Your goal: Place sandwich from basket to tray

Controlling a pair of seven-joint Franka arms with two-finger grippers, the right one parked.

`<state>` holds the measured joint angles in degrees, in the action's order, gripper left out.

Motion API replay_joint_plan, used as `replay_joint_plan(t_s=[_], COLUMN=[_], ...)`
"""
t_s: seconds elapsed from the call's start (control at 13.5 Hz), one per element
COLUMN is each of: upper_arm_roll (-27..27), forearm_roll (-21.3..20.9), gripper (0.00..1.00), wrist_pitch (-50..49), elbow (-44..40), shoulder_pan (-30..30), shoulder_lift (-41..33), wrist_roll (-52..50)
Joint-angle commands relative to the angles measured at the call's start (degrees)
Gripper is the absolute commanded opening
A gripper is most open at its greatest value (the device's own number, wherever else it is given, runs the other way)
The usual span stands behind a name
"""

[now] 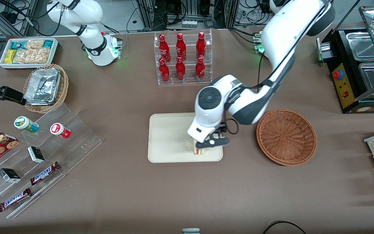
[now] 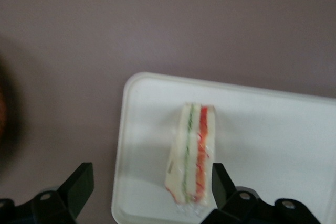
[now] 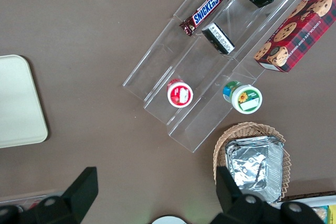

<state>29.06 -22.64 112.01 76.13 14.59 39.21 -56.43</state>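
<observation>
The sandwich (image 1: pixel 199 150) stands on its edge on the cream tray (image 1: pixel 169 138), in the half of the tray closest to the basket. My left gripper (image 1: pixel 208 144) hangs well above it, open. In the left wrist view the sandwich (image 2: pixel 193 156) shows its green and red filling and rests on the tray (image 2: pixel 273 145). It sits well below the spread fingers of the gripper (image 2: pixel 149 188), touching neither. The reddish-brown woven basket (image 1: pixel 286 137) beside the tray holds nothing.
A clear rack of red bottles (image 1: pixel 182 58) stands farther from the front camera than the tray. Toward the parked arm's end lie a clear stepped shelf with snacks (image 1: pixel 44 146), a tan basket of foil trays (image 1: pixel 45 87) and a white snack bin (image 1: pixel 28 52). A black appliance (image 1: pixel 359 68) stands at the working arm's end.
</observation>
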Motion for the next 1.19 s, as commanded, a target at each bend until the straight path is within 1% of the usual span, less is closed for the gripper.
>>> replay_joint_plan(t_s=[0.0,0.15,0.3,0.59,0.82,0.89,0.97,1.04,1.11], upper_arm_roll=[0.03,0.56,0.38,0.38,0.38,0.12,-1.19,-5.81,-8.9], forearm_roll=[-0.21,0.31,4.25,8.57,9.19,9.72,11.29,13.57,16.37], gripper=[0.99,0.99,0.99,0.99,0.99,0.99,0.99,0.99,0.99], wrist_pitch=[-1.01,-1.7,-5.03,-11.97,-16.81,-17.26,-17.62,-19.1,-21.81], elbow=[0.87,1.57,1.48,1.66,2.18,4.45,7.43,9.28,10.17], shoulder_pan=[-3.59,-8.86,-12.72,-19.67,-24.25,-25.56,-26.27,-25.41,-23.92], shoulder_lift=[-3.96,-5.98,-8.35,-12.66,-15.38,-18.0,-21.6,-24.77,-27.32], wrist_roll=[-0.18,3.14,11.03,21.85,28.54,31.7,35.73,39.43,42.59])
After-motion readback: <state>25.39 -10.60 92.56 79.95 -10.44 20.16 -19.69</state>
